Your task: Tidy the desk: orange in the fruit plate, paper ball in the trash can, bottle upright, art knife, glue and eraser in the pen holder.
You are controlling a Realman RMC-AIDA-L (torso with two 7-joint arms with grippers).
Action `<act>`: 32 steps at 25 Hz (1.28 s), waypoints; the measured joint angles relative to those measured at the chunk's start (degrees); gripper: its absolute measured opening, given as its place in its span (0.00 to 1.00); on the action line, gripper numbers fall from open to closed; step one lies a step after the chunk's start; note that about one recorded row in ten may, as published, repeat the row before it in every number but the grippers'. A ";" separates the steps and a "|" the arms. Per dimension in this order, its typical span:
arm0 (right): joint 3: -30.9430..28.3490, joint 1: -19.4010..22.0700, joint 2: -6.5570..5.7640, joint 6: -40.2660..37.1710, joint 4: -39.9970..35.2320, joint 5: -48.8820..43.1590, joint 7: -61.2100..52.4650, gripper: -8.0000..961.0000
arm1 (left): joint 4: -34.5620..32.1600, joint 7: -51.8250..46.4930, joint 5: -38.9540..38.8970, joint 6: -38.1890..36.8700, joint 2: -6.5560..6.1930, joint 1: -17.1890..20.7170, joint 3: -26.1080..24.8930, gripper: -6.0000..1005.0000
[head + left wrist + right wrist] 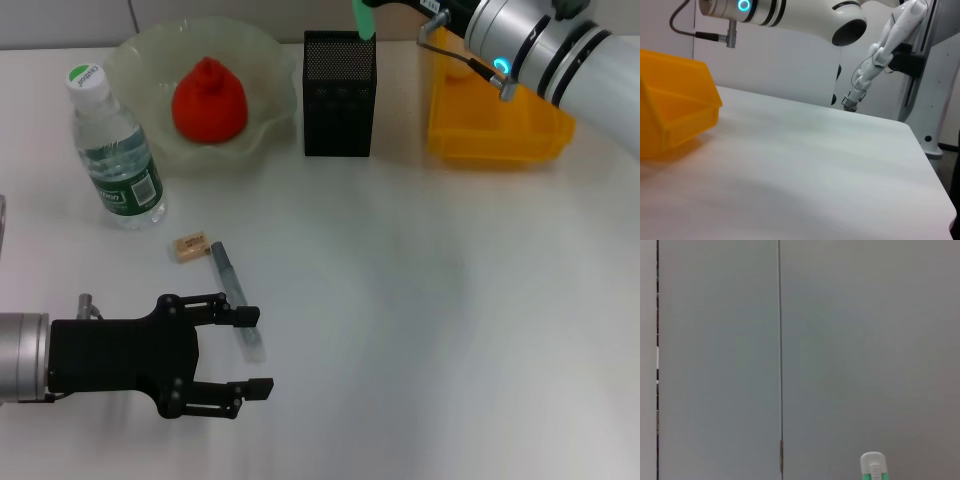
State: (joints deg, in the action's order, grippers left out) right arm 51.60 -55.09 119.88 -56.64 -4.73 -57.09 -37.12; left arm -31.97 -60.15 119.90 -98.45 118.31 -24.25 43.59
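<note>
Left tool (262, 350) released, jaws spread, low over the bench (420, 300) with the grey pen-like knife (236, 299) at its tips. Eraser (190, 246) just beside the knife. Bottle (112, 150) upright. Orange (209, 100) in the bowl (262, 60). Right arm (560, 55) above the yellow bin (495, 125); green stick (364, 18) over the mesh holder (339, 92); right tool closed on the stick.

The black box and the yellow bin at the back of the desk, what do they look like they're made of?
The black box looks like metal mesh with a matte finish: fine perforations show on its upper front. The yellow bin looks like moulded plastic, smooth and slightly glossy, with thick, evenly coloured walls; the left wrist view shows the same.
</note>
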 joint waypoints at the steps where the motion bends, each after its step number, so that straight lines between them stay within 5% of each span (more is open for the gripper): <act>1: 0.00 0.00 0.00 -0.40 0.50 0.56 0.95 0.19 | 0.13 0.00 -0.11 0.02 0.01 -0.01 0.00 0.72; 8: -0.09 -0.02 0.00 -3.18 4.48 4.95 9.71 0.19 | 1.42 -0.60 -1.63 0.59 0.02 -0.11 -0.13 0.72; 32: 0.43 -1.60 0.00 -3.93 5.08 4.68 8.37 0.20 | 3.06 -0.81 -2.84 2.70 -0.18 -0.52 -1.52 0.71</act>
State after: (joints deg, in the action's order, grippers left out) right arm 52.03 -56.69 119.88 -60.57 0.36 -52.41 -28.76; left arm -28.91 -60.95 117.07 -95.75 118.13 -24.77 42.07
